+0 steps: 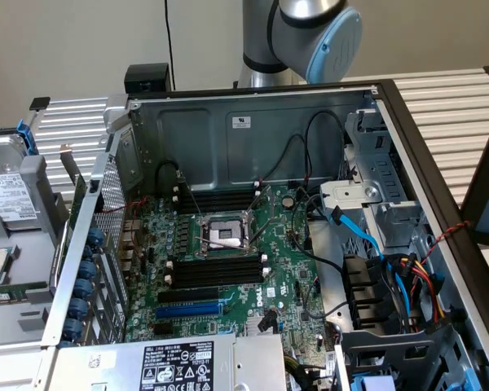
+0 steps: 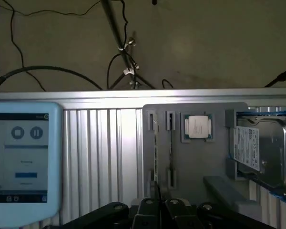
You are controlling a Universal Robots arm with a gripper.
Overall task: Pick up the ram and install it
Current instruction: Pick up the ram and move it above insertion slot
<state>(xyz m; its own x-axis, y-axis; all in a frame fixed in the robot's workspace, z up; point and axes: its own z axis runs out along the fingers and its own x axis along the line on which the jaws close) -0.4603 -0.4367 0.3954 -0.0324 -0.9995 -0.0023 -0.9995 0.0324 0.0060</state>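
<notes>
In the wrist view the ram shows edge-on as a thin greenish strip standing in a groove of a grey holder plate. My gripper hangs just in front of that strip, in line with it, jaws shut and nothing visibly held. In the exterior view the open computer case shows the motherboard with long black memory slots and a second set on either side of the CPU socket. The arm's grey and blue joint stands behind the case.
On the holder plate sit a loose CPU and a hard drive. A touchscreen pendant lies on the ribbed table. Inside the case are a blue expansion slot, cable bundles and a power supply.
</notes>
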